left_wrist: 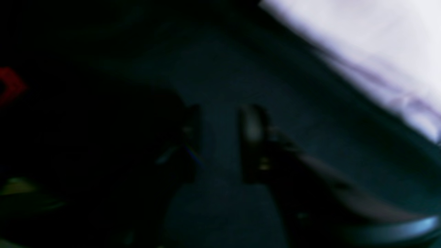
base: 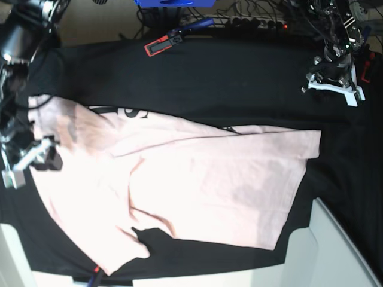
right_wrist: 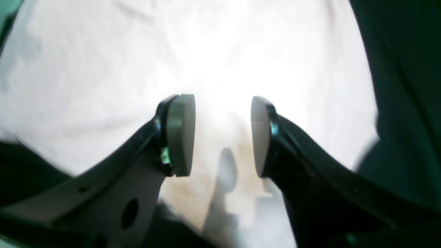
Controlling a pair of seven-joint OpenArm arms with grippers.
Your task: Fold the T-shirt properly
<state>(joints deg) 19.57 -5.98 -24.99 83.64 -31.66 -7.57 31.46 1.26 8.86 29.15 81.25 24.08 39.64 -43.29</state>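
— While the pale pink cotton T-shirt [base: 197,191] lay spread on the big black cloth [base: 239,84], where were the claws?

— The right gripper [right_wrist: 223,134] hung over the shirt's edge, its pads apart with nothing between them. The left gripper [left_wrist: 220,137] stood well apart from the shirt over the cloth, its fingers parted and empty too.

— And the lettering?

— Partly folded under.

The T-shirt [base: 197,191] under me is pale pink with black lettering at its upper left; the cloth [base: 239,84] beneath is black; my hand's pads [right_wrist: 181,134] are grey.
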